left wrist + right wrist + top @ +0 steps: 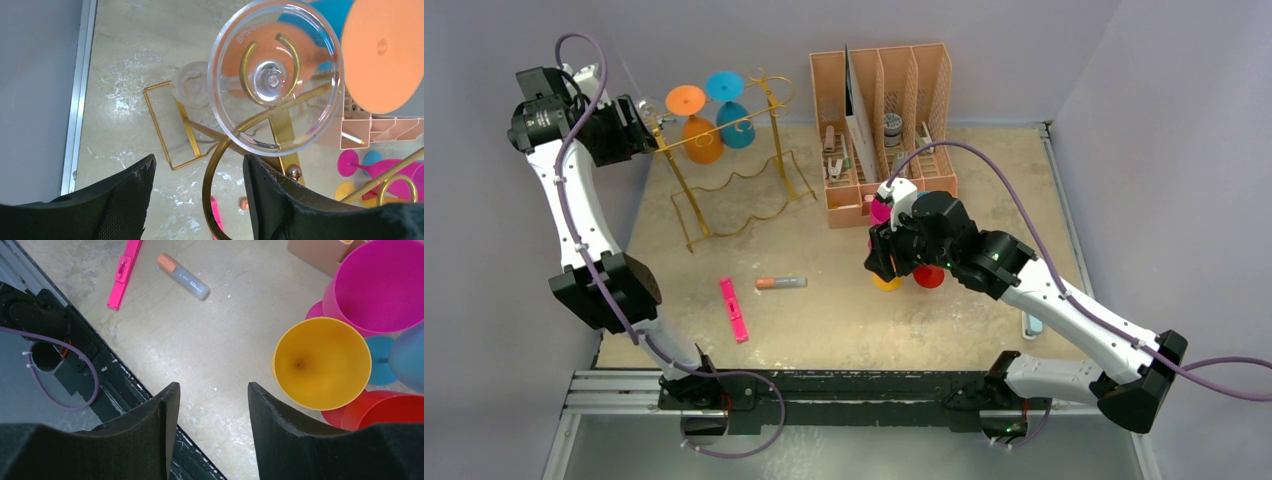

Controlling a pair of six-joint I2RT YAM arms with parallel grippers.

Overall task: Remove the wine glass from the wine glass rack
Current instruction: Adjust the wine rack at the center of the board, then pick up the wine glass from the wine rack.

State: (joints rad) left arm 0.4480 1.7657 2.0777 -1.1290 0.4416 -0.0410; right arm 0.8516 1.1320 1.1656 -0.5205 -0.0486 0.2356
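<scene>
- Wine glass rack [281,132]: thin gold wire, looped top rails, wavy base. Stands upright at the far left of the surface [874,320].
- Clear wine glass [275,75]: hangs bowl-down, stem in the end loop, foot on top.
- Orange glass [702,140] and teal glass [736,128]: hang inverted alongside.

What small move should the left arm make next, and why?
Probably ease the left gripper toward the clear wine glass: its jaws stand open and empty, while the glass hangs on the wine glass rack ahead, not yet between them.
</scene>
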